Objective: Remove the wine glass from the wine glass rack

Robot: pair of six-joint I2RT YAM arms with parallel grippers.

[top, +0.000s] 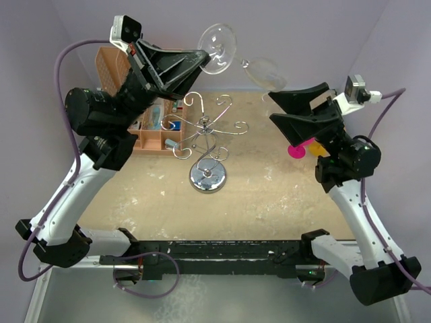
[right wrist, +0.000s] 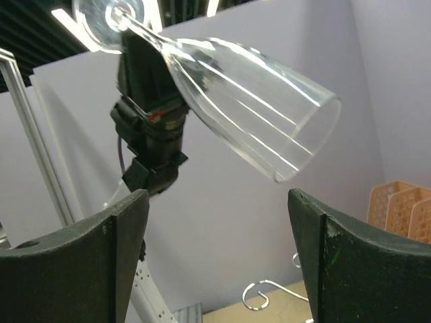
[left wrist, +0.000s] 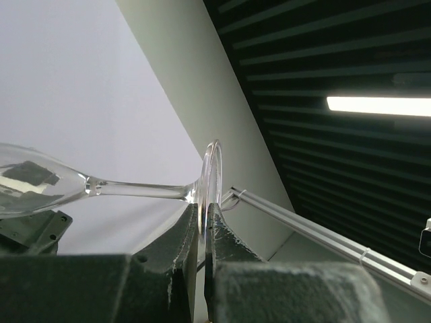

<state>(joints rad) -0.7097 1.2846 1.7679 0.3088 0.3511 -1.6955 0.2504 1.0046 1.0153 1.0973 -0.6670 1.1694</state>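
Left gripper [left wrist: 205, 229] pinches the wine glass [left wrist: 135, 190] by its foot rim.
Right gripper [right wrist: 217, 202] stands open just short of the bowl; a slipping rim or hard squeeze could break it.

arms [top: 60, 202]: white shells, black joints | cables [top: 71, 48]: purple | fingers [right wrist: 124, 249]: dark, wedge-shaped

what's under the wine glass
The open right gripper sits below the wine glass, a wine glass rack curl lower down. The table straight beneath is hidden by the gripper.
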